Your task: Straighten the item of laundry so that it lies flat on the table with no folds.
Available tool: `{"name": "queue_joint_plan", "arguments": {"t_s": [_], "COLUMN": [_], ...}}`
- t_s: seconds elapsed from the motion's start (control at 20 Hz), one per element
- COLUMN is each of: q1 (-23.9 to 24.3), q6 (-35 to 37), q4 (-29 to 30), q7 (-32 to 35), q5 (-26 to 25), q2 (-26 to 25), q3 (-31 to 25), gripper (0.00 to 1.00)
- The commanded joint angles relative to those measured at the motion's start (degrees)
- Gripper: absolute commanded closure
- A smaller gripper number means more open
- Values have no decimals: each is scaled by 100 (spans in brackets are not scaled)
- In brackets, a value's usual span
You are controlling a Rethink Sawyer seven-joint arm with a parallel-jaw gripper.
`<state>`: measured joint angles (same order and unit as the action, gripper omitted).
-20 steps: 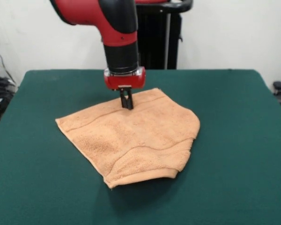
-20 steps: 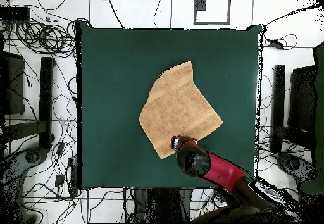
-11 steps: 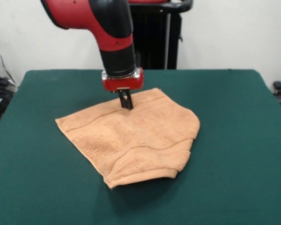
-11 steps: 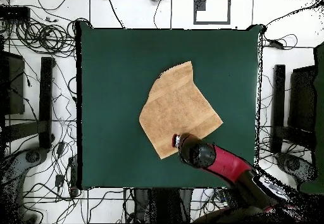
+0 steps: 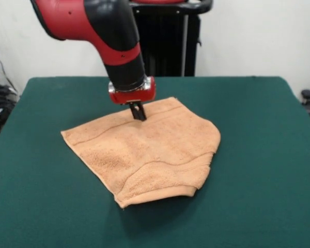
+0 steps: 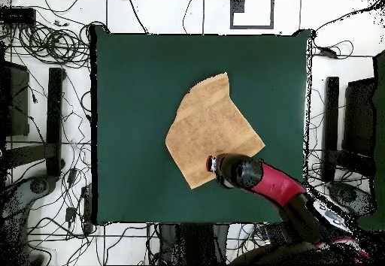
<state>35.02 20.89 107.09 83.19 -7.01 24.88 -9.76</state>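
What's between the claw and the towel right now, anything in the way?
Nothing. In the front view the claw has its tips down on the towel near its far edge, with no gap or object between them.

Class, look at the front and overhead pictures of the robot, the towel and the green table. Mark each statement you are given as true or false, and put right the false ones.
1. The towel lies fully flat, with no folds. False: its near end is doubled over, showing a rounded fold edge.
2. The claw is down at the towel near its far edge. True.
3. The towel hangs over the edge of the table. False: it lies wholly on the green top, with bare table on every side.
4. The towel is peach-orange with a woven band. True.
5. A second cloth lies on the table. False: only one towel is there.
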Motion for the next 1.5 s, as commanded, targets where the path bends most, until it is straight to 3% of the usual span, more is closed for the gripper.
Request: {"name": "queue_joint_plan", "arguments": {"t_s": [0.05,0.55,1.5], "q1": [463,868,1441], "q6": [-1139,-669,-181], "q4": [-1892,-2515,-2964], "q7": [253,-112,-347], "q5": [-717,-1209,-2140], "q2": [-1726,-1953,-1960], "q3": [801,325,-455], "gripper": [100,100,100]}}
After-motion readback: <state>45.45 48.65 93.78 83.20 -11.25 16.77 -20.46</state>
